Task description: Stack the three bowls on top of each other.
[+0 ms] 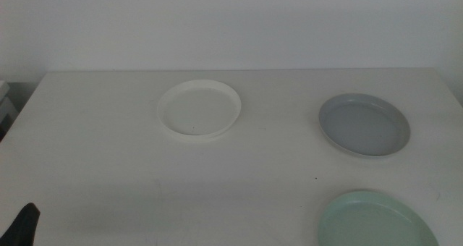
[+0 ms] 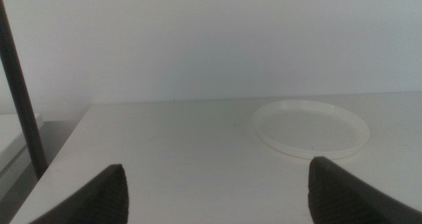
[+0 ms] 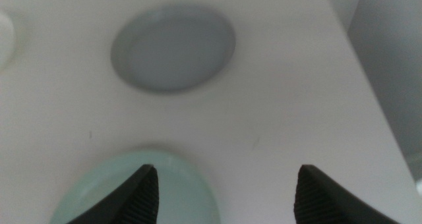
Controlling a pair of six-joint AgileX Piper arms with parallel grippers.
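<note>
White desk (image 1: 94,145) is carrying white bowl (image 1: 199,108), grey-blue bowl (image 1: 364,124) and pale green bowl (image 1: 376,221) well apart, unstacked; right gripper (image 3: 224,191) is hovering half-open near the green for pickup, left gripper (image 2: 217,191) waiting wide.

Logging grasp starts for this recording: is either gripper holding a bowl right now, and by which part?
Nothing is held. The left gripper is open and the right gripper half-open, both empty; the white bowl, grey-blue bowl and pale green bowl lie apart on the table.
</note>
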